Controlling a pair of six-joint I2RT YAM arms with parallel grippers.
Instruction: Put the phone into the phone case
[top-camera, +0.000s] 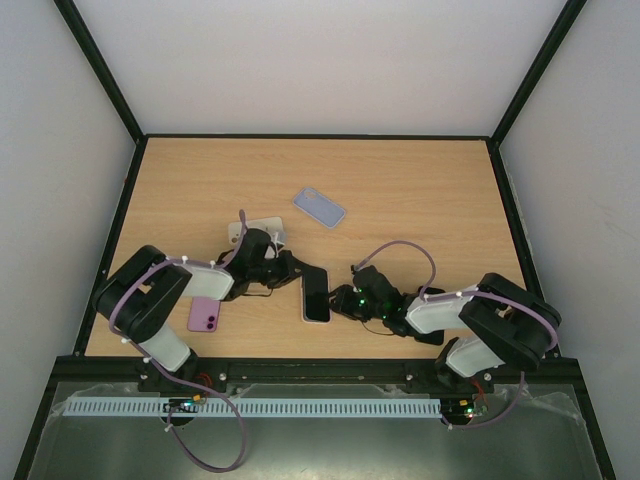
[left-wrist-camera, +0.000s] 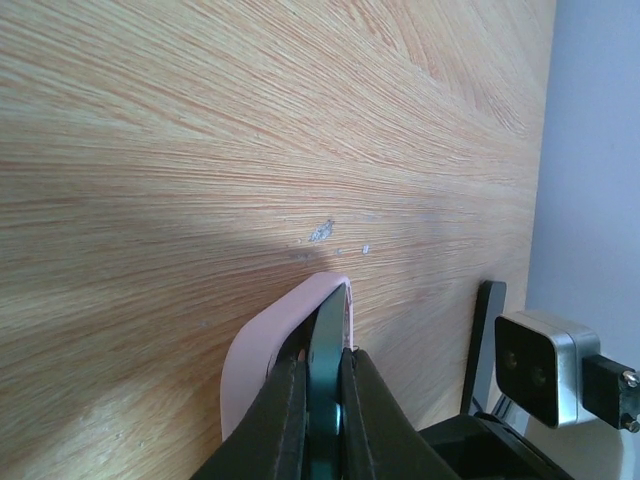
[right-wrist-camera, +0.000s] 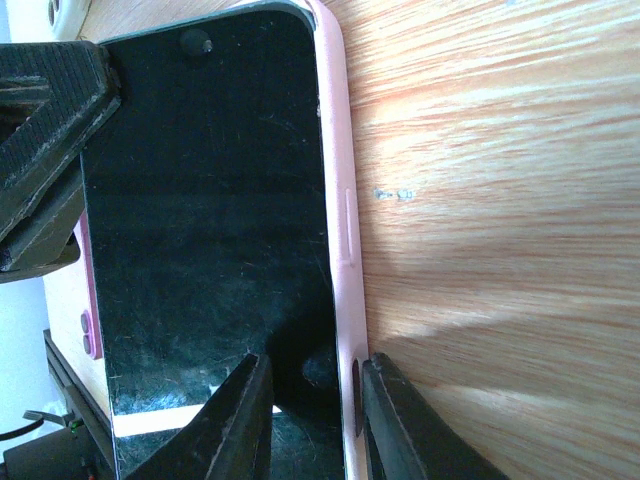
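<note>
Seating looks under way: midway along the light wooden table's (top-camera: 420, 190) near edge, the black glass-fronted phone (top-camera: 316, 295) lies in the pale pink rubbery case (right-wrist-camera: 336, 150), left gripper (left-wrist-camera: 324, 365) pinching the phone's end, right gripper (right-wrist-camera: 312, 375) part open astride the case's side rim, which next needs pressing flush.

A dark phone (top-camera: 316, 295) lies on the table (top-camera: 420, 190), a blue case (top-camera: 319, 208) well beyond it.
</note>
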